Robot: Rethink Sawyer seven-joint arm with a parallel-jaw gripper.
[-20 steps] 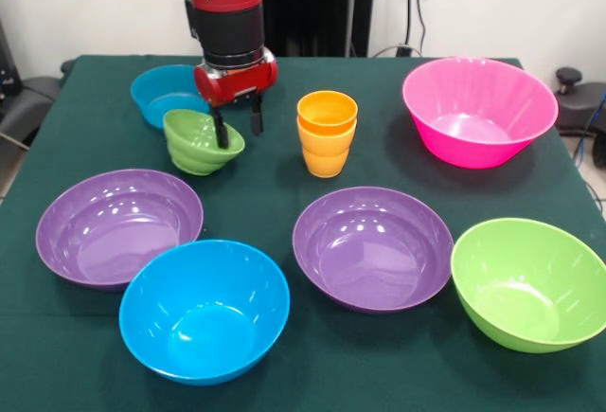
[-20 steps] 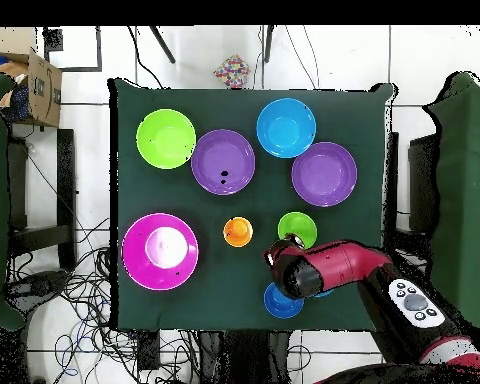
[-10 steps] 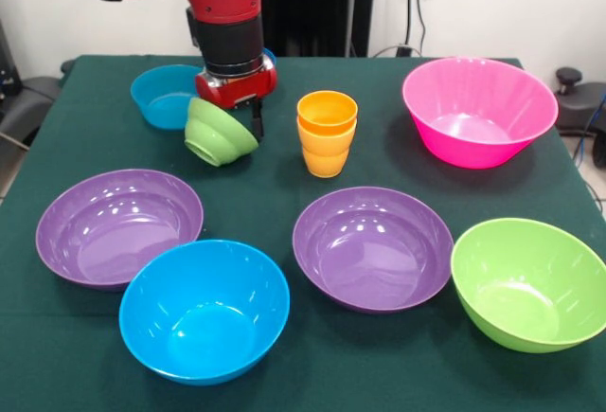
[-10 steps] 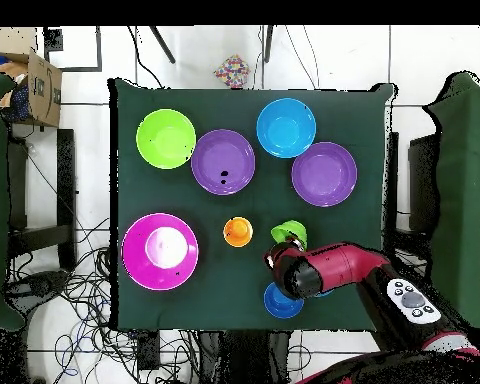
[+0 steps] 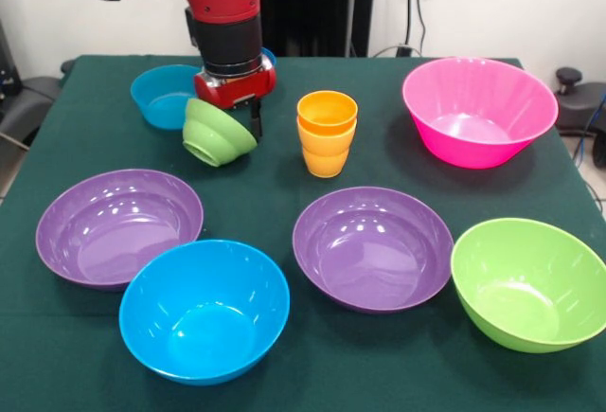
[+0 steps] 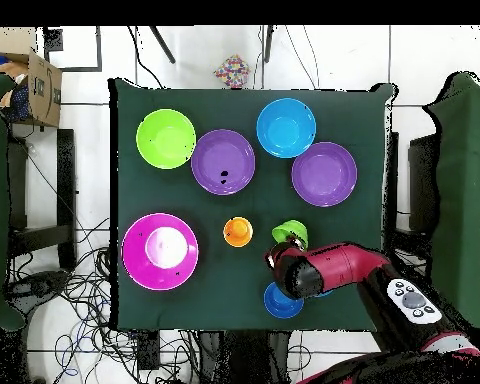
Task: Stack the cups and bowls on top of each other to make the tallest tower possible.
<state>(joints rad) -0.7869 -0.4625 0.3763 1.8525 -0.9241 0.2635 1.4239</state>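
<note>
My gripper (image 5: 244, 120) is open at the small green bowl (image 5: 217, 134), which rests tipped on the cloth, left of the cups. Two nested cups (image 5: 327, 134), orange and yellow-orange, stand upright mid-table; from above the cups (image 6: 238, 232) lie left of the tipped green bowl (image 6: 289, 232) and my gripper (image 6: 287, 248). A small light blue bowl (image 5: 163, 95) sits behind the gripper. Large bowls rest around: two purple (image 5: 117, 226) (image 5: 372, 246), blue (image 5: 204, 310), green (image 5: 528, 283), pink (image 5: 478, 110).
A dark blue bowl's rim (image 5: 269, 55) peeks out behind my arm. In the overhead view a cardboard box (image 6: 32, 85) stands off the table's top left corner and cables cover the floor.
My gripper has come down to the cloth and the small green bowl has tipped onto its side. Nothing else moved.
</note>
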